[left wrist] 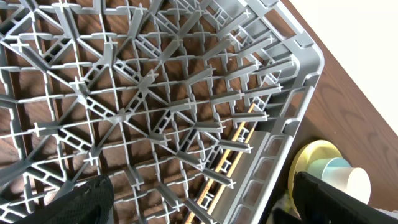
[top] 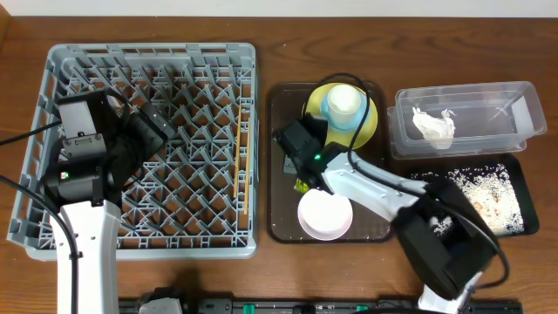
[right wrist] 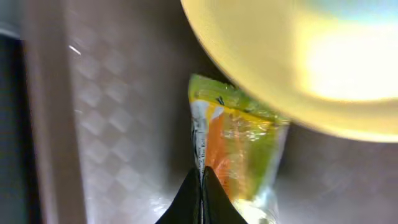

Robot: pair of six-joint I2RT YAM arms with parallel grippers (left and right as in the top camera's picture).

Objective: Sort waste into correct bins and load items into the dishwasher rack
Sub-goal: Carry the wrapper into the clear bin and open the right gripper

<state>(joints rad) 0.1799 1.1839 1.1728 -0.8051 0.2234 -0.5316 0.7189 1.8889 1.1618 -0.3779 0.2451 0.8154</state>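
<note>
Green-and-orange snack wrapper point(right wrist: 239, 149) beside yellow plate point(right wrist: 280, 56): likely light, crinkly, slippery film; right pincer point(right wrist: 201, 186) clamped on its edge; left pincer point(left wrist: 202, 180) apart.

Overhead, the light falls even and soft from above and everything but the moving right arm is crisp, with just faint shadows under the dishwasher rack point(top: 157, 54). In the left wrist view the pegs are sharp, and the upper right corner is a plain, evenly lit off-white. The right wrist view is rough: yellow plate point(right wrist: 298, 56) smeared and glaring at upper right, snack wrapper point(right wrist: 239, 149) soft and shiny with reflections.
</note>
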